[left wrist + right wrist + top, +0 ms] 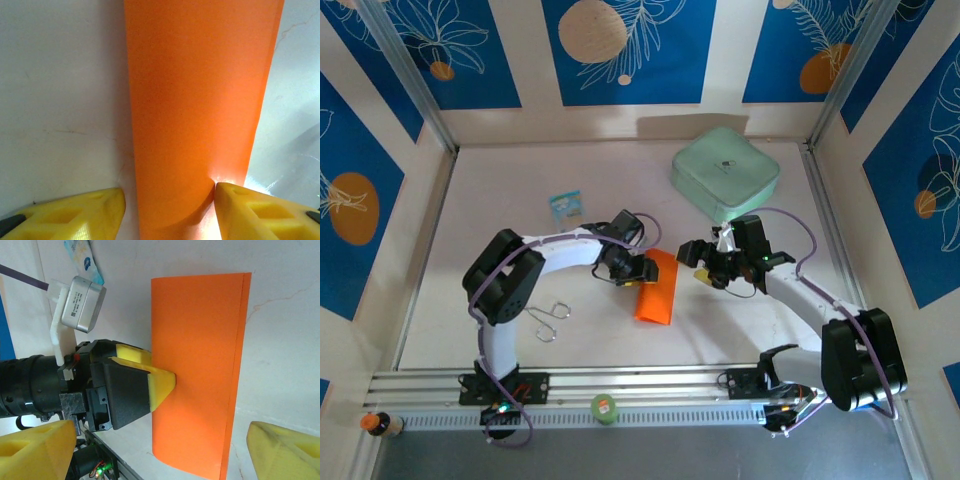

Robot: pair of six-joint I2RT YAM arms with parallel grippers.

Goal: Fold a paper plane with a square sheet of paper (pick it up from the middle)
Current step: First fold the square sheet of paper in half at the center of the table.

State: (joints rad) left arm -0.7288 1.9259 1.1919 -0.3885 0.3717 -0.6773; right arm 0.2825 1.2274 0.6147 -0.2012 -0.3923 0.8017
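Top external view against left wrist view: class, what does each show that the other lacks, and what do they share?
Top external adds the mint box, the packet, a wire hook and the right pincer, jaws open. Left wrist adds close detail: the yellow fingers of the left pincer stand apart, one at each long edge of the paper, one of them against it. Both share the folded orange paper, the left pincer over it and the pale table.
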